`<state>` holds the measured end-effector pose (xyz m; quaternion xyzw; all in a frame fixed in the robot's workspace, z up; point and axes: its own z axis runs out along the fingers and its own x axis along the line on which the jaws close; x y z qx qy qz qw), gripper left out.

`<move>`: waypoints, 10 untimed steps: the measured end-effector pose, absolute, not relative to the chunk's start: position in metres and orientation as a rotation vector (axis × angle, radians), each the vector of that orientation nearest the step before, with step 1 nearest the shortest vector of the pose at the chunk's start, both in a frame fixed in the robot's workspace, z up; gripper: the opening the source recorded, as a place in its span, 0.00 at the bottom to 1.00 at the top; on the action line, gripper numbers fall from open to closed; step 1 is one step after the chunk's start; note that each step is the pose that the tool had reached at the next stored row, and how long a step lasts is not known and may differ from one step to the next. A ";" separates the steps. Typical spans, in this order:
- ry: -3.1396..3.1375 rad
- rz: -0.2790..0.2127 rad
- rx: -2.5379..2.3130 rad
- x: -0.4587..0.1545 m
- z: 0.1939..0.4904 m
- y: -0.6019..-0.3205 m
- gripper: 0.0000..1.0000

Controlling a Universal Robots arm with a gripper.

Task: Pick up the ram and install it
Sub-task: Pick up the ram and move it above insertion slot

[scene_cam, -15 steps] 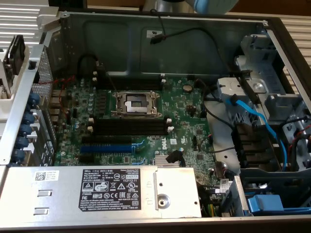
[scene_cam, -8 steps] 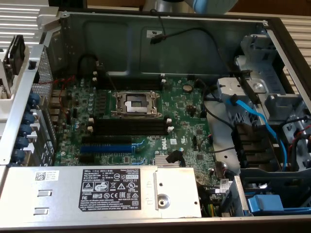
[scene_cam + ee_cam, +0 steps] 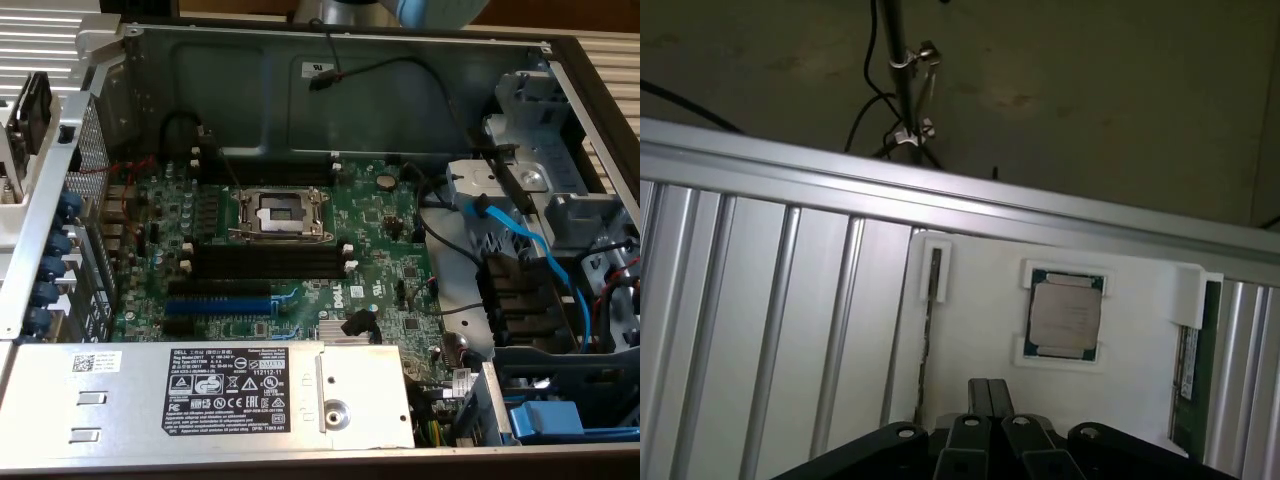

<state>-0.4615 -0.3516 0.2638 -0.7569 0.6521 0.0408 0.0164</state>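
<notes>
In the wrist view, the black two-finger gripper (image 3: 990,390) has its fingers pressed flat against each other, and I see nothing between them, so it is clenched on nothing. It hangs over the near edge of a flat white plastic tray (image 3: 970,340), which lies on a ribbed aluminium table surface (image 3: 760,330) just beside a long aluminium rail (image 3: 940,190). The ram (image 3: 1196,370), a long thin dark green memory stick with a whitish label strip, stands on its edge along one side of this tray, and its far end sits in a small white plastic clip (image 3: 1188,295). The gripper is apart from it and does not touch it. A square silver processor chip with a green border (image 3: 1065,316) lies in the middle of the tray, between the ram and a narrow white slot holder (image 3: 934,272) on the other side. In the exterior view, the open grey metal computer case (image 3: 330,90) shows its green motherboard (image 3: 390,230) with a silver processor socket (image 3: 280,212). Just beside the socket, toward the camera, lie the black memory slots with white end clips (image 3: 265,262), and nearer again is a blue expansion slot (image 3: 218,305). A grey power supply box with a black label (image 3: 225,385) covers the near side of the case, and blue cables (image 3: 520,240) run on the exterior view's right.
</notes>
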 end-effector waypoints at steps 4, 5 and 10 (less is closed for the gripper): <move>2.028 0.124 -2.356 -0.463 0.258 -0.352 0.10; 2.028 0.123 -2.357 -0.464 0.256 -0.352 0.10; 2.028 0.121 -2.359 -0.464 0.249 -0.354 0.10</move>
